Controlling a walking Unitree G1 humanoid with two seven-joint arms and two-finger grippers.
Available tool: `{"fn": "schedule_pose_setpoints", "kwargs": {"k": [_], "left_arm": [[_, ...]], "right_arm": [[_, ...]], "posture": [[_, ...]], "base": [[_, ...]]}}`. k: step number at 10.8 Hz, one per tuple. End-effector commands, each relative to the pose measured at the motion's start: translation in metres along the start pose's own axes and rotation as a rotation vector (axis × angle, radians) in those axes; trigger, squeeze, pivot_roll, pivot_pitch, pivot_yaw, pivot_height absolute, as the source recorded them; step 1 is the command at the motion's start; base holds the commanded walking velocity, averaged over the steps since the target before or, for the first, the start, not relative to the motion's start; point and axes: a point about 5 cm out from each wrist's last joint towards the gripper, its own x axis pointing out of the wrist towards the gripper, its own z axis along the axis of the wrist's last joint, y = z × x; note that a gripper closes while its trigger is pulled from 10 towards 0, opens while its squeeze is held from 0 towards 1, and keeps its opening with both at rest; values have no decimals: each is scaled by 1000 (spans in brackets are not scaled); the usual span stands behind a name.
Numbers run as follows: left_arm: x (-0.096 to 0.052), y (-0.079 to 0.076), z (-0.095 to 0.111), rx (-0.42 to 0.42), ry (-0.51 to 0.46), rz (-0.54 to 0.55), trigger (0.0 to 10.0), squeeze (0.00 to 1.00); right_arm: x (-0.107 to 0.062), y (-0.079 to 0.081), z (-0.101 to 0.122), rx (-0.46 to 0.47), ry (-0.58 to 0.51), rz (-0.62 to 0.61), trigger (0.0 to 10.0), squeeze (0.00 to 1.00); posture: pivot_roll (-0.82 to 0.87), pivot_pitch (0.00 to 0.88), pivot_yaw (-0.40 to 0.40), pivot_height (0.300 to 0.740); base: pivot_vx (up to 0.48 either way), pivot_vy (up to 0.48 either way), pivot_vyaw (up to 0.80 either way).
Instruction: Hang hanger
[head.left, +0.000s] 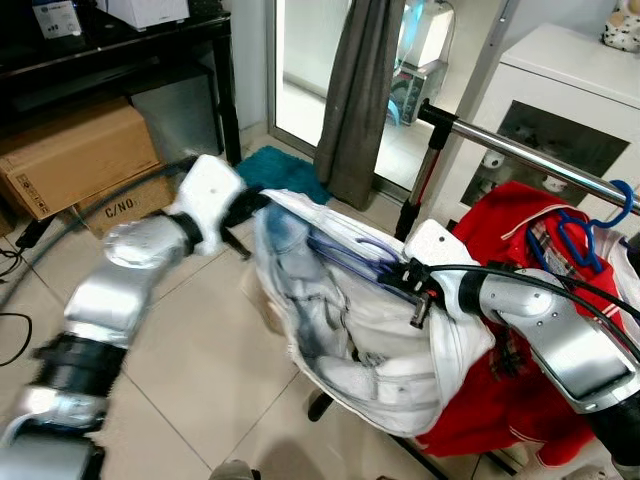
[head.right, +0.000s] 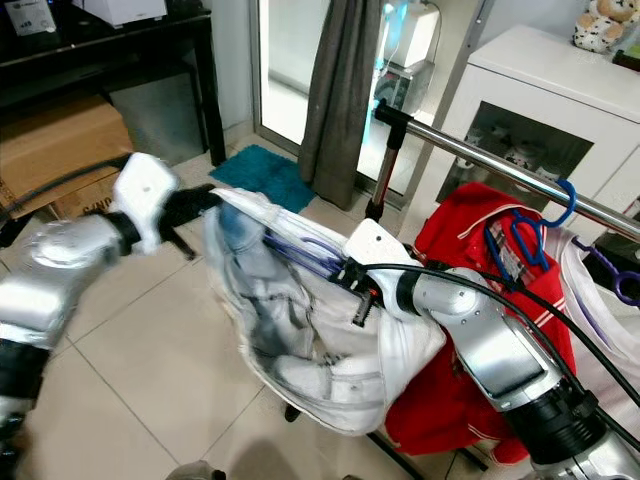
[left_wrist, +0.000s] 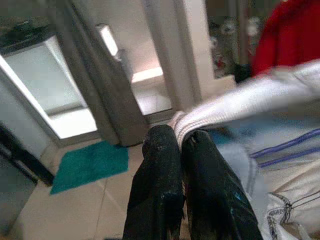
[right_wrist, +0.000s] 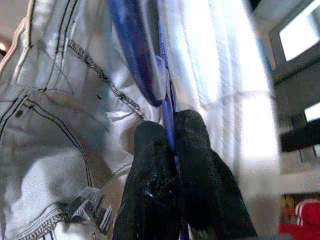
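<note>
Around the metal rail (head.left: 540, 158), the count runs like this. Two grippers — the left gripper (left_wrist: 181, 142) and the right gripper (right_wrist: 171, 131) — both out in front of the rail. One white garment (head.left: 370, 330) between them, below the rail's near end. Three hangers: one purple hanger (head.left: 345, 255) inside the white garment, one blue hanger (head.right: 530, 225) hooked on the rail, and one more purple hanger (head.right: 612, 272) further along it. One red garment (head.right: 470, 300) under the rail. One grey curtain (head.left: 358, 100) behind the rail, one teal mat (head.left: 280, 172) at its foot. Two cardboard boxes (head.left: 75, 160) far left of the rail — stacked.
</note>
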Motion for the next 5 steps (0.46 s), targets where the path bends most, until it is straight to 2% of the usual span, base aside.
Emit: {"fn": "schedule_pose_setpoints", "kwargs": {"k": [1,3,5], "left_arm": [[9,-8,5,59,-6,-20,0,0],[12,-12,7,87,2,-37,0,0],[1,1,-5,192,103,-22,0,0]], "right_arm": [[0,-1,3,-56,35,12,0,0],[-2,3,-10,-89,112,54,0,0],[-13,2,-25,-87,189,79,0,0]], "posture": [[-13,0,-41,740],[-6,0,-45,740],[-1,0,-45,740]], "base": [[0,0,0],[0,0,0],[0,0,0]]}}
